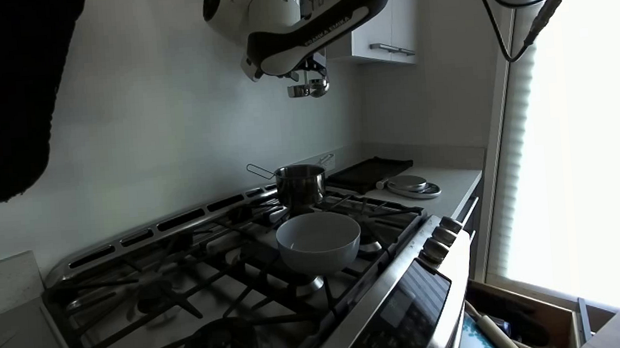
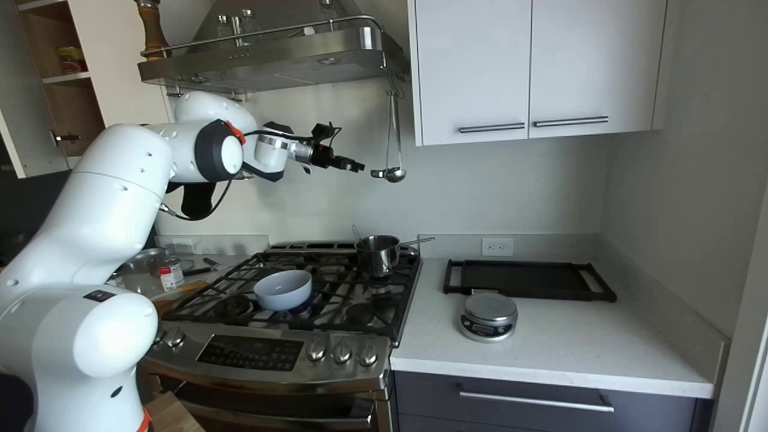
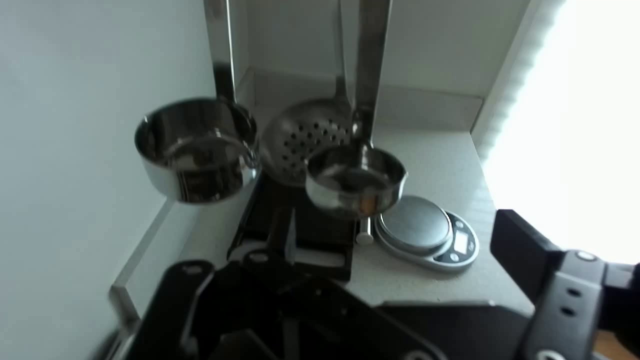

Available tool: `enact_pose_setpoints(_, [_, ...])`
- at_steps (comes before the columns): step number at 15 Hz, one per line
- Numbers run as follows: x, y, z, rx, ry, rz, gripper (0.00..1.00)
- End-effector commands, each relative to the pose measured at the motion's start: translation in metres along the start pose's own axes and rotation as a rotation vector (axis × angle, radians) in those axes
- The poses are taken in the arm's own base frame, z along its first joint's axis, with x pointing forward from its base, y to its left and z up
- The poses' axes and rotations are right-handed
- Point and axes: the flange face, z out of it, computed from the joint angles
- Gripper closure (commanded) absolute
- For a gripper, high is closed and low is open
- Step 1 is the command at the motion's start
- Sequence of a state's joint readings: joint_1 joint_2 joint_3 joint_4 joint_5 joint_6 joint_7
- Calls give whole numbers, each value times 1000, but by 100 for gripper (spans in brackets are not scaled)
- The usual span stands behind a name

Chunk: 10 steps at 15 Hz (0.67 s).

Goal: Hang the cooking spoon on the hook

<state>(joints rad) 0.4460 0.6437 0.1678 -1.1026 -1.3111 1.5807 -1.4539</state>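
My gripper (image 3: 397, 240) is open in the wrist view, with nothing between its fingers. Beyond it hang two shiny metal ladles, a left one (image 3: 196, 150) and a right one (image 3: 355, 182), with a perforated skimmer (image 3: 302, 142) behind them. Their handles run up out of the wrist view. In an exterior view the hanging ladles (image 2: 395, 174) are just right of the gripper (image 2: 354, 165) and apart from it, below hooks (image 2: 393, 84) at the hood's corner. I cannot tell which utensil is the cooking spoon.
A metal pot (image 2: 378, 257) and a white bowl (image 2: 283, 290) stand on the stove grates (image 2: 336, 321). A thin loop (image 1: 259, 171) shows at the pot's rim. A scale (image 2: 489, 315) and a black tray (image 2: 528, 281) lie on the counter. The range hood (image 2: 270, 57) hangs above.
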Motion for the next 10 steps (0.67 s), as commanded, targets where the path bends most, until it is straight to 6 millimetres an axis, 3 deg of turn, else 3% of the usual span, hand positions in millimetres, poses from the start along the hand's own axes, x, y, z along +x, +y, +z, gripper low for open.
enact_pose_setpoints(1, [16, -20, -24, 8, 155, -80, 0])
enact_pose_setpoints(6, [46, -37, -64, -81, 393, -162, 0])
enact_pose_setpoints(10, [67, -56, -78, -150, 553, -264, 0])
